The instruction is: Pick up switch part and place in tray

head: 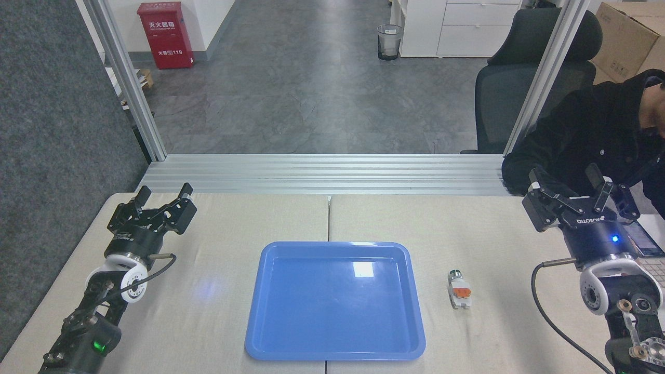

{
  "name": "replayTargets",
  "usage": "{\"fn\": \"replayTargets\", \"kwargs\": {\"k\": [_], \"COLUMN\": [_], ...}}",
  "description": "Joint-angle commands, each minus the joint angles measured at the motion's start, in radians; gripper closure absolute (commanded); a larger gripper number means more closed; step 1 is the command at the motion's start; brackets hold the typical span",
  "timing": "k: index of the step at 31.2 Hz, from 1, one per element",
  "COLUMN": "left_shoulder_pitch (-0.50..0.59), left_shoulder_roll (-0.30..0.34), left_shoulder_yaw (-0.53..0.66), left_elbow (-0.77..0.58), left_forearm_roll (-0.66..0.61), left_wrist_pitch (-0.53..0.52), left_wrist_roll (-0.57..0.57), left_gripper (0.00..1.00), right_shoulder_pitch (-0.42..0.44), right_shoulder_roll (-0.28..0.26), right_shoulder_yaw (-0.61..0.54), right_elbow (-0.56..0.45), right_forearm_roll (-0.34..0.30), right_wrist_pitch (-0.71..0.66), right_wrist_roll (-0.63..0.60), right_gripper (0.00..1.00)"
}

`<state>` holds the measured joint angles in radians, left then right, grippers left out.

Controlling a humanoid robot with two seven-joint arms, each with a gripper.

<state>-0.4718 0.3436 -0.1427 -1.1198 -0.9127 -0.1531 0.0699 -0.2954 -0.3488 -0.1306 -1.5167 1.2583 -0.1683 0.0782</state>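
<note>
While the switch part [459, 289] lies untouched right of the empty tray [270, 332], both grippers, left gripper [163, 198] and right gripper [569, 179], are open; the right one should reach down to grasp it.

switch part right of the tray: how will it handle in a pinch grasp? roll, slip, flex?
The switch part looks like rigid moulded plastic, so probably stiff and light. Its white blocky body lies flat on the table, so rolling seems unlikely, though the round cap end might pivot if nudged. Being small and smooth, it may slip unless pinched across the flat sides.
</note>
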Motion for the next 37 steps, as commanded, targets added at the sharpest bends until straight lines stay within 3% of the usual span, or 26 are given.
{"fn": "replayTargets", "kwargs": {"k": [1, 18, 25, 37], "left_shoulder_pitch": [0.001, 0.001, 0.001, 0.001], "left_shoulder_roll": [0.0, 0.0, 0.0, 0.0], "left_shoulder_yaw": [0.0, 0.0, 0.0, 0.0], "left_elbow": [0.0, 0.0, 0.0, 0.0], "left_forearm_roll": [0.0, 0.0, 0.0, 0.0], "left_wrist_pitch": [0.001, 0.001, 0.001, 0.001], "left_wrist_roll": [0.001, 0.001, 0.001, 0.001], "left_gripper": [0.0, 0.0, 0.0, 0.0], "right_shoulder_pitch": [0.002, 0.001, 0.002, 0.004], "right_shoulder_roll": [0.004, -0.012, -0.01, -0.032], "right_shoulder_yaw": [-0.009, -0.014, -0.047, -0.047], "right_elbow": [-0.014, 0.023, 0.035, 0.058], "right_forearm_roll": [0.007, -0.048, -0.174, -0.172], "right_wrist_pitch": [0.0, -0.011, -0.045, -0.043], "right_wrist_roll": [0.0, 0.068, 0.069, 0.061], "right_gripper": [0.01, 0.01, 0.01, 0.01]}}
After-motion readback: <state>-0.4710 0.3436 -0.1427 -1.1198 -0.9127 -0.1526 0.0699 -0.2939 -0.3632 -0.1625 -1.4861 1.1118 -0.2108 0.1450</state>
